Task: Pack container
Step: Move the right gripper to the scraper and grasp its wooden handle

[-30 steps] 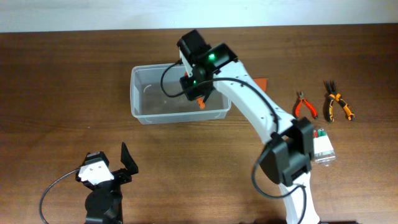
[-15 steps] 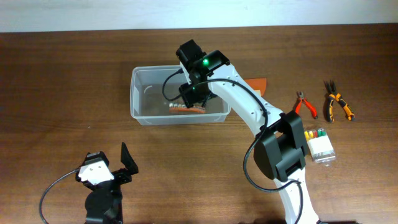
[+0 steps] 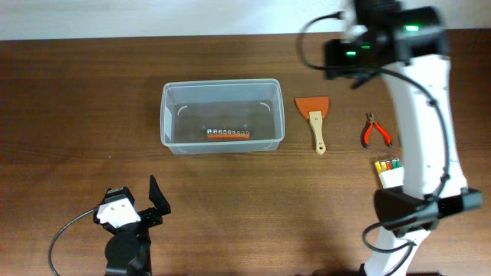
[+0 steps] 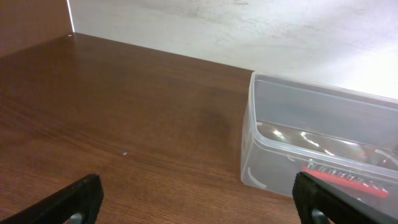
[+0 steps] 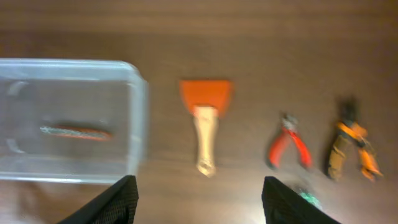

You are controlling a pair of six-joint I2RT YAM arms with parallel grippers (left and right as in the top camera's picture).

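The container (image 3: 166, 115), a clear plastic tub, stands left of centre on the table. Inside it, near the front wall, lies an orange strip of silver bits (image 3: 228, 133). My right gripper (image 5: 199, 200) hangs open and empty high above the table, right of the container (image 5: 138, 118); from there I see the bit strip (image 5: 74, 132) in the tub. At the near left my left gripper (image 4: 199, 200) rests open with nothing in it, facing the container (image 4: 292, 112) and the bit strip (image 4: 348, 178).
Right of the tub lie an orange-bladed scraper with a wooden handle (image 3: 314, 119), red pliers (image 3: 375, 130) and a white box of coloured bits (image 3: 389, 170). Orange-and-black pliers (image 5: 351, 149) show only in the right wrist view. The right arm (image 3: 418, 100) crosses the right side.
My right gripper opened and left the orange bit strip in the container, then rose and swung away to the right. The left arm has not moved.
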